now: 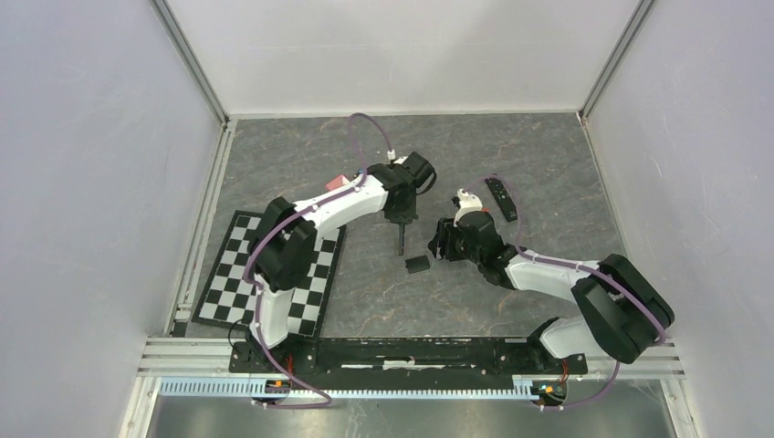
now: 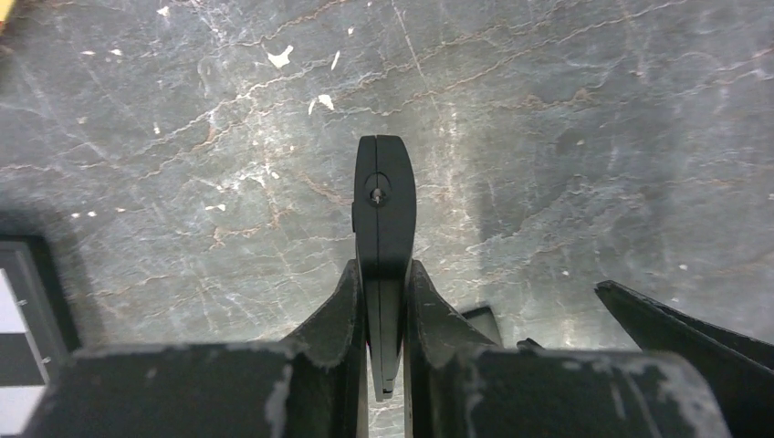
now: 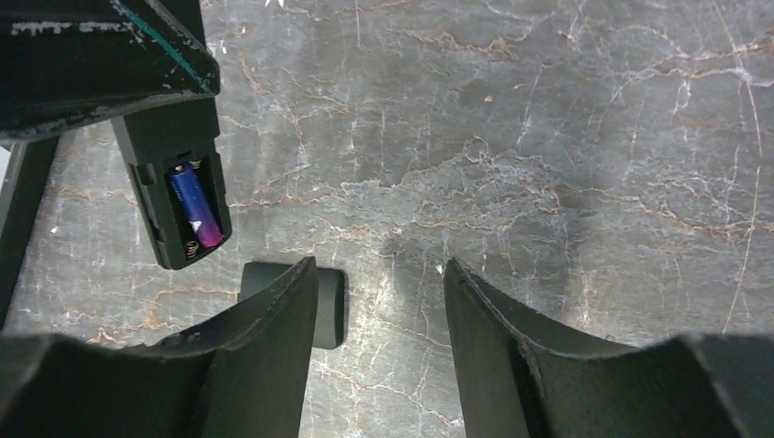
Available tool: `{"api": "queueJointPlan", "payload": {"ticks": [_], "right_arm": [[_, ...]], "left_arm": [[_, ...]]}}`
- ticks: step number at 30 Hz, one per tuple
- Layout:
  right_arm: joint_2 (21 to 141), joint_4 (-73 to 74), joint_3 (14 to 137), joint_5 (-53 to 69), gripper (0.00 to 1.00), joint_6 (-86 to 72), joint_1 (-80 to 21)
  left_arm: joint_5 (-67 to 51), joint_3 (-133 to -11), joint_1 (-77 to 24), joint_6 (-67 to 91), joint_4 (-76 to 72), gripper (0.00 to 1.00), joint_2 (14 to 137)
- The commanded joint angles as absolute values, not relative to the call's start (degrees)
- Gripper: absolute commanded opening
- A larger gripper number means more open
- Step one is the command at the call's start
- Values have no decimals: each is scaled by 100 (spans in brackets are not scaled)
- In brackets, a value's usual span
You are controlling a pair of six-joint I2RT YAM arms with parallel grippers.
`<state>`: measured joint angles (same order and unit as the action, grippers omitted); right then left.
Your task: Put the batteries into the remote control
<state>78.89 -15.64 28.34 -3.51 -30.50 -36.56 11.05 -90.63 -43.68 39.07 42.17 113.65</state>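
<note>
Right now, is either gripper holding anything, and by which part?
The left gripper is clamped on the black remote, gripping the upper part of its body; the end with the open battery bay hangs free. The right gripper is open and holds nothing.

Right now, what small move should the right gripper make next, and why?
Probably shift the right gripper toward the remote's open battery bay, to work on the battery. Its jaws are open and empty; the cover lies on the table beside one finger, not between them. The remote, held by the left gripper, already shows a battery in its open bay.
</note>
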Motion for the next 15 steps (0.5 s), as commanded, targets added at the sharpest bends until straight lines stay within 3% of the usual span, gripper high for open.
{"api": "queueJointPlan", "payload": {"ticks": [1, 6, 9, 15], "right_arm": [[8023, -1772, 2904, -415, 58, -3199, -3630], [8133, -2324, 2775, 194, 59, -3237, -3630], [8228, -2765, 2663, 555, 64, -3318, -3630], [8438, -2977, 2593, 615, 66, -3594, -3629]], "left_arm": [[2212, -9649, -4559, 3578, 5122, 2, 11630], [2402, -9878, -4638, 3530, 5270, 2, 11748], [2471, -10024, -4716, 3476, 5317, 2, 11825], [3117, -10439, -4922, 3523, 5792, 2, 12310]]}}
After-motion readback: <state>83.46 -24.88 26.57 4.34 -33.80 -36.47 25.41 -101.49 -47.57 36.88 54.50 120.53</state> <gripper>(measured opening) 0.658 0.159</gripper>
